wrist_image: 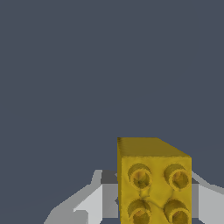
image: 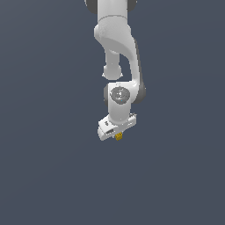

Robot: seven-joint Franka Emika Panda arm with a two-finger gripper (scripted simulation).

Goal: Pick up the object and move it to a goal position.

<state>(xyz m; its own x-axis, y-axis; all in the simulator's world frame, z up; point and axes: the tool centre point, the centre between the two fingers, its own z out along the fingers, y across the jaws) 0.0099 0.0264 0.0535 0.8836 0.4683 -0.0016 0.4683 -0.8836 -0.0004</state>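
Note:
The object is a tiny mustard-yellow block with studs on one face. In the exterior view it peeks out just under my white gripper, near the middle of the picture. In the wrist view the block fills the space between my grey fingers, studs facing the camera. The fingers stand on either side of it and appear closed against it. The fingertips themselves are hidden by the hand in the exterior view.
A plain dark grey-blue surface fills the background in both views. The white arm comes down from the top of the exterior view. No other object or marker shows.

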